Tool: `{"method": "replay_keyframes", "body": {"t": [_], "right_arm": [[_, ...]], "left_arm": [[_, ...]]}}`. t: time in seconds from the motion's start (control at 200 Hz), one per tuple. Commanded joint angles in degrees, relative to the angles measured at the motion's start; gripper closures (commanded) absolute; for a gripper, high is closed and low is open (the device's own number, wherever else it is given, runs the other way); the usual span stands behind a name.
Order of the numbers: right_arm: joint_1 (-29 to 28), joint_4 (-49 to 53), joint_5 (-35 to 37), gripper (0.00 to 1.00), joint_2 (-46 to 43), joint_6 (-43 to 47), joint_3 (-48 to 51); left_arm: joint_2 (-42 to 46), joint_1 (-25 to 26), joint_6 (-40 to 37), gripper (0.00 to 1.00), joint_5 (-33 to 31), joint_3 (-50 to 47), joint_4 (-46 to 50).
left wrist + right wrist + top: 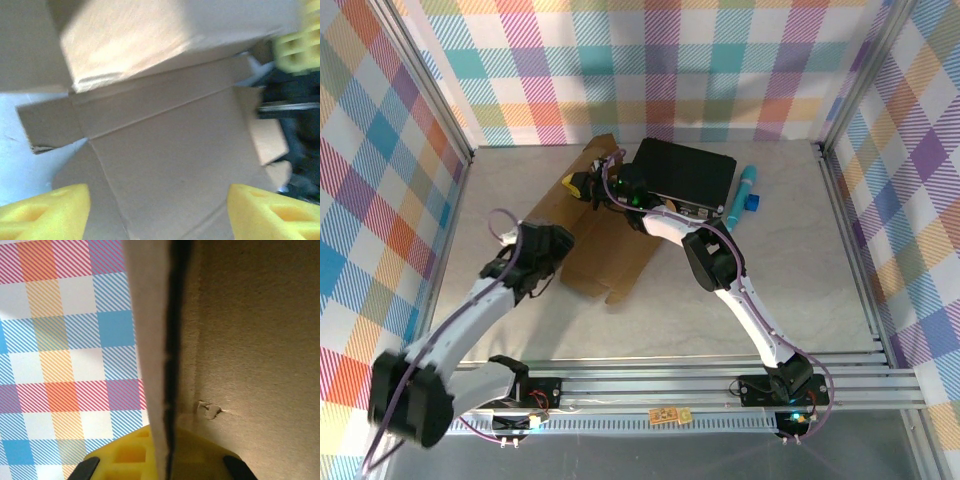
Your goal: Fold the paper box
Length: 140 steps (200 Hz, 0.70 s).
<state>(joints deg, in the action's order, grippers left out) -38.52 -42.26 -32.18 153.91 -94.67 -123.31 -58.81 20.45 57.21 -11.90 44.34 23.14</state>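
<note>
Paper box (610, 245) = brown die-cut sheet, mostly flat on the table (800, 290), centre-left, far end just beside the black case (685, 172). The right pincer (582, 185) is clamped on a far flap, standing it up on edge. In the right wrist view the cardboard runs straight down between the yellow pads (130, 455). The left pincer (548, 252) is open over the sheet's near-left part, fingers (45, 210) well apart w/ nothing gripped.

Step in hand, prob.: raising the walls. To do it well:
- right pincer acts as anchor and doesn't tug, else the sheet slides
- left pincer goes for the narrow strip along the crease and lifts at the score line, not mid-panel, or the board buckles
- approach low, pads either side of the edge

Look: plain corrugated, unmarked. Score lines are clear in the left wrist view, w/ a narrow wall strip ending in a tab at left and small tabs at right. Small nick (210, 411) in the surface near the right pads.
</note>
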Motion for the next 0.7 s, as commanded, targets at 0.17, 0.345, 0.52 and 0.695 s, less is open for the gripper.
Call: {"method": "replay_keyframes", "body": {"t": [0.17, 0.345, 0.52, 0.695], "right_arm": [[0.64, 1.57, -0.91, 1.0, 1.55, -0.59, -3.08], [0.64, 1.46, -1.39, 1.0, 1.31, -0.43, -2.86], [0.64, 1.49, -1.8, 1.0, 1.35, -0.27, -2.99], [0.55, -1.77, -2.59, 1.0, 1.57, -1.02, -2.24]], "left_arm": [[10.13, -20.89, -11.83, 0.3, -0.11, 6.27, 23.01], [1.51, -33.28, -14.57, 0.51, 2.26, 2.34, 13.59], [-12.91, -35.83, -15.03, 0.6, 15.13, -1.44, -3.85], [-19.32, -33.55, -17.26, 0.64, 21.94, -2.47, -11.2]]}}
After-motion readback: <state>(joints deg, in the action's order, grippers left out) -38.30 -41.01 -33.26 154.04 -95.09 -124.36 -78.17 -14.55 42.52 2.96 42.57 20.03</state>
